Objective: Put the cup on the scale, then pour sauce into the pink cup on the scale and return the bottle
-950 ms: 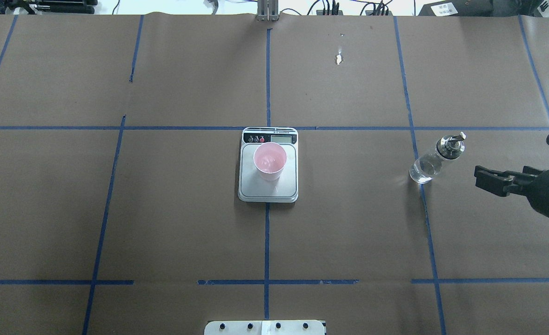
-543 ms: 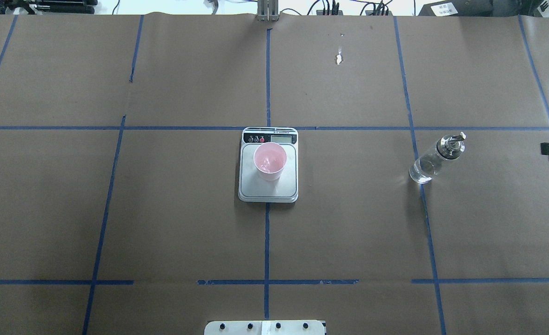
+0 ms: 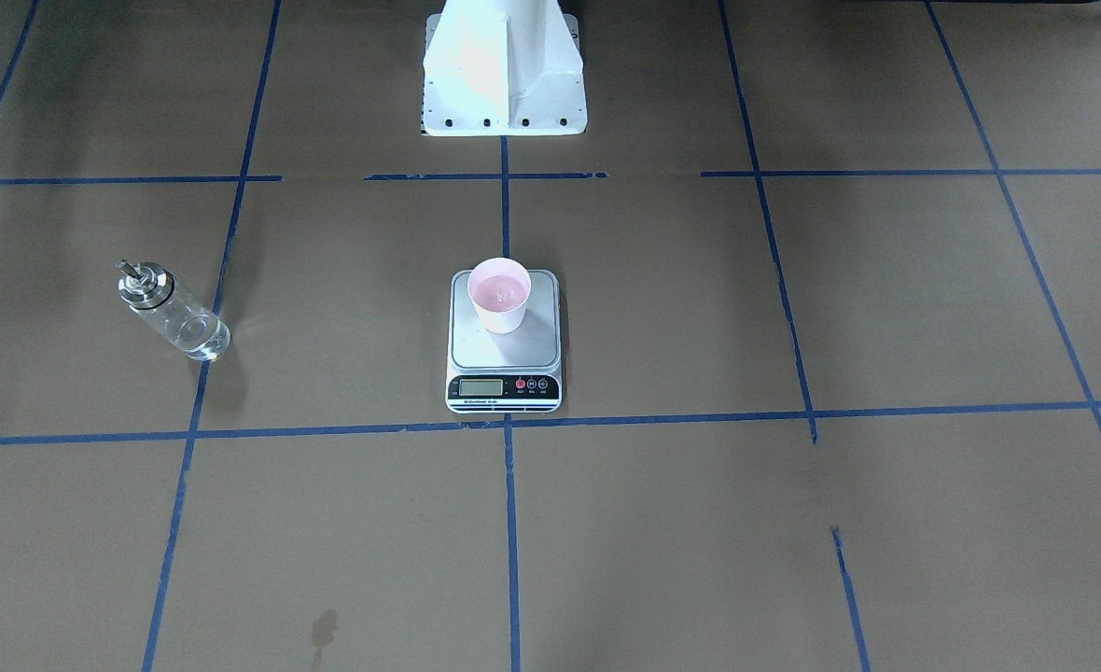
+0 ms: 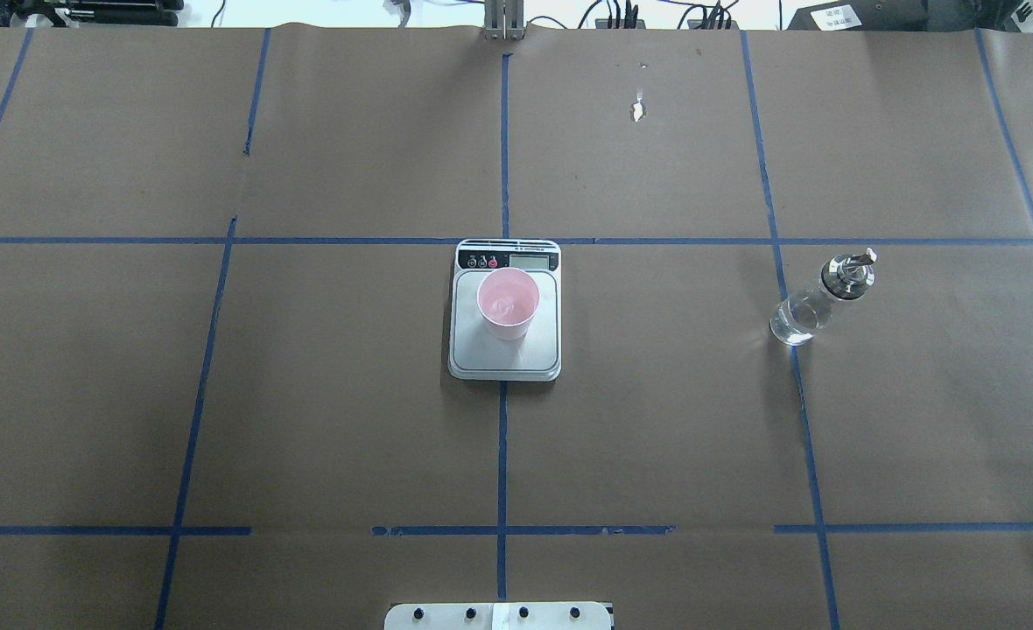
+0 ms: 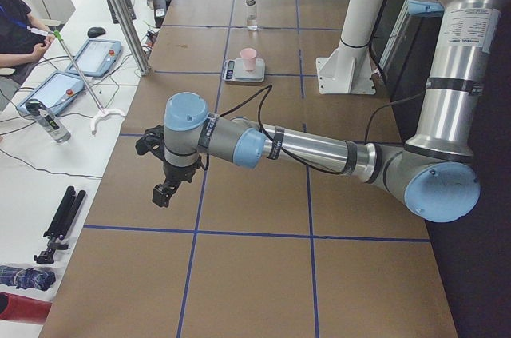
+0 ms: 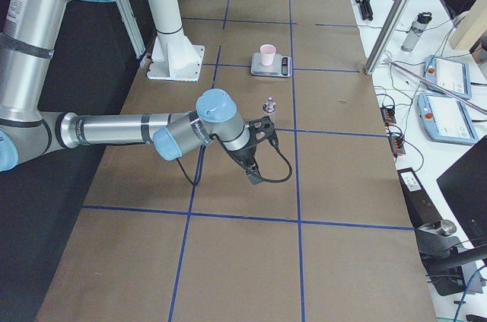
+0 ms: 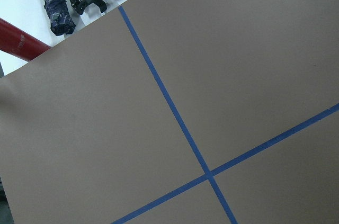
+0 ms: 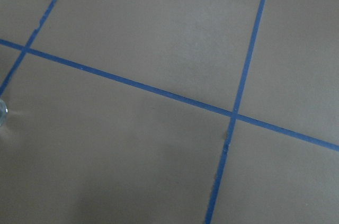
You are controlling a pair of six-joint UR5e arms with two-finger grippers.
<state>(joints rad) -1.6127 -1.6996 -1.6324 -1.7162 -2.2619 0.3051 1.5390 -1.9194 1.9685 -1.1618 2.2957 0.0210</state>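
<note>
The pink cup (image 4: 508,304) (image 3: 500,295) stands upright on the back part of the scale (image 4: 534,350) (image 3: 504,353) at mid-table. Far to its right in the overhead view, the glass bottle (image 4: 818,297) (image 3: 173,313) stands upright and alone, spout up; the clear sauce in it hardly shows. Neither gripper appears in the overhead or front views. My left gripper (image 5: 162,192) hangs high over the table's left end, and my right gripper (image 6: 253,177) hangs high just past the bottle (image 6: 268,106) at the right end. I cannot tell whether either is open or shut.
The white robot base (image 3: 504,75) sits at the table's near edge. Blue tape lines cross the brown paper. A side bench holds tablets (image 5: 94,57), and a seated person (image 5: 20,30) is there. A folded umbrella (image 7: 55,1) and tripod lie beyond the left end.
The right gripper, which stood to the right of the bottle, has drawn back off the right edge of the overhead view. Cup, scale and bottle have not moved.
</note>
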